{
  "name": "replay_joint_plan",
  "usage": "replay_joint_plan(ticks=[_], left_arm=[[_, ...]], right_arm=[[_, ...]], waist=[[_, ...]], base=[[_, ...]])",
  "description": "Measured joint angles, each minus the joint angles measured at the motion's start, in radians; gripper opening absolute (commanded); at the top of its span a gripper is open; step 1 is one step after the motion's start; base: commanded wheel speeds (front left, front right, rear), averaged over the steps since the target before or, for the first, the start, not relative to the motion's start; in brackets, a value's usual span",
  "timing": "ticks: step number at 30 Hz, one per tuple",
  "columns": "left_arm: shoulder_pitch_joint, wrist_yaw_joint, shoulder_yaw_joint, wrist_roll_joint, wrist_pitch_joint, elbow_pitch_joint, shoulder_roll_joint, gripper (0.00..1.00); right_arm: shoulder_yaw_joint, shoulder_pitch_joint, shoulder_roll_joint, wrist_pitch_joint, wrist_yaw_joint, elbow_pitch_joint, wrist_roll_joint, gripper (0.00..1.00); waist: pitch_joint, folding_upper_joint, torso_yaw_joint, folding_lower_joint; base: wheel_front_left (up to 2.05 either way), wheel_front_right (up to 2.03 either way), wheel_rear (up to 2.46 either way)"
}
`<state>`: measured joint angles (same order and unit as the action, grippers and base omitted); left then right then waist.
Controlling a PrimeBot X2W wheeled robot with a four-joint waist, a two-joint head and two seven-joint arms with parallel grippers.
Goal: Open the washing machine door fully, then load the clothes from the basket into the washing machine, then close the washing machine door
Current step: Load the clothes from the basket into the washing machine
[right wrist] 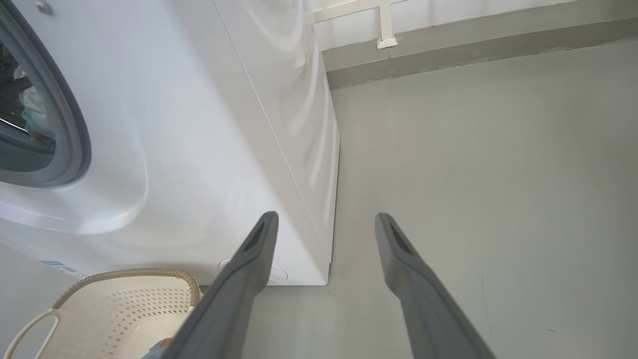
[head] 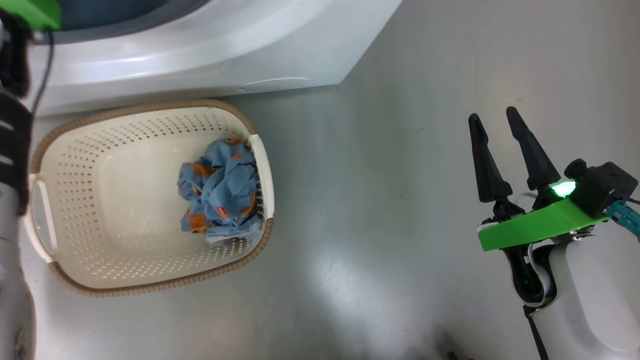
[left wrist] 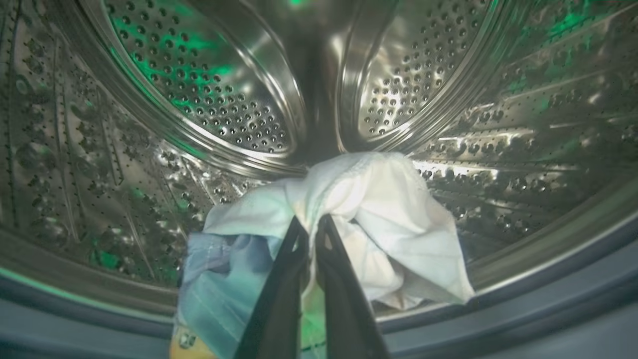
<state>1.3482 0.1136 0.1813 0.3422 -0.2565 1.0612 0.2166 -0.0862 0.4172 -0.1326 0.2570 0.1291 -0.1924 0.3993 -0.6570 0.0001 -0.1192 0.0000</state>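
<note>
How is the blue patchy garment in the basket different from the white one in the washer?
The denim-blue garment has orange patches; the white garment is plain. The denim-blue garment lies in the basket; the white garment is already in the drum. Both are crumpled.

At lower right, tapered black fingers met a bright green bracket, a glowing green light and a white forearm.

Grey glossy floor beneath and ahead of right gripper; pale wall, grey skirting far ahead; soft glare.
</note>
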Motion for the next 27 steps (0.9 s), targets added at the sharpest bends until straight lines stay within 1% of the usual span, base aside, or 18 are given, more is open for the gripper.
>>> replay_joint_plan(ticks=[4, 7, 11, 13, 18, 19, 20, 21, 22, 25, 27], left_arm=[[0.01, -0.031, -0.051, -0.001, 0.0, -0.091, 0.004, 0.0], [0.007, -0.038, -0.072, -0.021, 0.0, -0.144, 0.002, 0.0], [-0.017, -0.03, -0.057, -0.062, 0.0, -0.094, -0.011, 0.0], [-0.023, -0.024, -0.056, -0.066, 0.0, -0.05, -0.016, 0.0], [-0.017, -0.02, -0.057, -0.07, 0.0, 0.008, -0.015, 0.0], [-0.016, -0.018, -0.057, -0.071, 0.0, 0.018, -0.016, 0.16], [-0.016, -0.012, -0.057, -0.072, 0.0, 0.03, -0.016, 0.41], [-0.016, -0.012, -0.056, -0.074, 0.0, 0.04, -0.016, 0.83], [-0.015, -0.012, -0.055, -0.074, 0.0, 0.047, -0.016, 1.0], [-0.01, -0.011, -0.052, -0.074, 0.0, 0.065, -0.016, 1.0], [-0.009, -0.002, -0.052, -0.074, 0.0, 0.065, -0.019, 1.0]], right_arm=[[-0.003, 0.001, 0.002, 0.0, 0.0, 0.001, 0.0, 1.0], [-0.003, 0.001, 0.002, 0.0, 0.0, 0.001, 0.0, 1.0], [-0.005, 0.003, 0.003, 0.0, 0.0, 0.001, 0.0, 1.0], [-0.007, 0.003, 0.003, 0.0, 0.0, 0.001, 0.0, 1.0], [-0.007, 0.003, 0.003, 0.0, 0.0, 0.0, 0.0, 1.0], [-0.007, 0.003, 0.003, 0.0, 0.0, 0.0, 0.0, 1.0], [-0.007, 0.003, 0.003, 0.0, 0.0, 0.0, 0.0, 1.0], [-0.007, 0.003, 0.002, 0.0, 0.0, 0.0, 0.0, 1.0], [-0.007, 0.003, 0.002, 0.0, 0.0, -0.001, 0.0, 1.0], [-0.007, 0.003, 0.001, 0.0, 0.0, -0.001, 0.0, 1.0], [-0.007, 0.003, 0.001, 0.0, 0.0, -0.001, 0.0, 1.0]], waist=[[-0.011, 0.0, -0.009, 0.0], [-0.017, -0.0001, -0.015, 0.0], [-0.016, 0.0, -0.019, 0.0], [-0.014, 0.0, -0.02, 0.0], [-0.01, 0.0, -0.018, 0.0], [-0.009, 0.0, -0.017, 0.0], [-0.007, 0.0, -0.015, 0.0], [-0.006, 0.0, -0.014, -0.0001], [-0.004, 0.0, -0.012, 0.0], [0.001, 0.0, -0.006, 0.0], [0.003, 0.0, -0.002, 0.0]], base=[[0.0, 0.0, 0.0], [0.0, 0.0, 0.0], [0.0, 0.0, 0.0], [0.0, 0.0, 0.0], [0.0, 0.0, 0.0], [0.0, 0.0, 0.0], [0.0, 0.0, 0.0], [0.0, 0.0, 0.0], [0.0, 0.0, 0.0], [0.0, 0.0, 0.0], [0.0, 0.0, 0.0]])
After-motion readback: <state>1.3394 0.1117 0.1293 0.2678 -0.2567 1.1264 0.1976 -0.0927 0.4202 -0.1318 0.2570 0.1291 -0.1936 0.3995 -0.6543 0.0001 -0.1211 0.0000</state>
